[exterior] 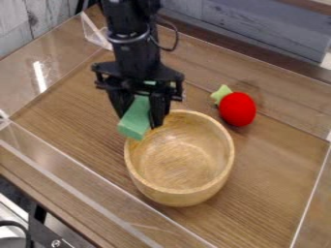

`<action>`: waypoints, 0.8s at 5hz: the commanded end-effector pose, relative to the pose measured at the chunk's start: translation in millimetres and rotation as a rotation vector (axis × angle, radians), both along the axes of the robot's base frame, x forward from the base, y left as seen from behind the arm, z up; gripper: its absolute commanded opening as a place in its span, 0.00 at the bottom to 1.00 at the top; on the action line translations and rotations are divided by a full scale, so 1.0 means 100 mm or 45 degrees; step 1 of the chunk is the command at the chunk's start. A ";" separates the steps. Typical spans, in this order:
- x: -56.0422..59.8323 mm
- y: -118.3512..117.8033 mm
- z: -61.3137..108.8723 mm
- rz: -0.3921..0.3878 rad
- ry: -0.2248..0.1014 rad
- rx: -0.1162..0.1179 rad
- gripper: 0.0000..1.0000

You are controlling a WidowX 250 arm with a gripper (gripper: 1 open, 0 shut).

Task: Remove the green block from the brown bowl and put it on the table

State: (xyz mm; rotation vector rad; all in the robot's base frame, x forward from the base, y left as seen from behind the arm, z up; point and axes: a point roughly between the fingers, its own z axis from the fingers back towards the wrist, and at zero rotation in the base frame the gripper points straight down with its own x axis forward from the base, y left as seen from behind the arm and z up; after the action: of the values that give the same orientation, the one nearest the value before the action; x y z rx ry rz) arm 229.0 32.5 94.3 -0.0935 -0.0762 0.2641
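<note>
My gripper (137, 118) points straight down and is shut on the green block (135, 121), a mint-green bar that hangs tilted between the black fingers. It hovers just over the upper left rim of the brown bowl (181, 189), clear of the inside. The round tan wooden bowl rests on the table (72, 116) and nothing shows inside it. The black arm rises from the gripper toward the top of the view.
A round red toy with a green tip (235, 107) lies right of the bowl. Low clear acrylic walls (52, 160) border the wooden planks on the left, front and right.
</note>
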 end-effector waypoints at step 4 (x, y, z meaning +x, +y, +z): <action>0.10 0.13 -0.07 -0.047 -0.031 0.022 0.00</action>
State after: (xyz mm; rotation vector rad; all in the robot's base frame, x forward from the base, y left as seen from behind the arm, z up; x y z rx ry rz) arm 236.1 42.4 81.8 -0.0843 -0.0756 0.2218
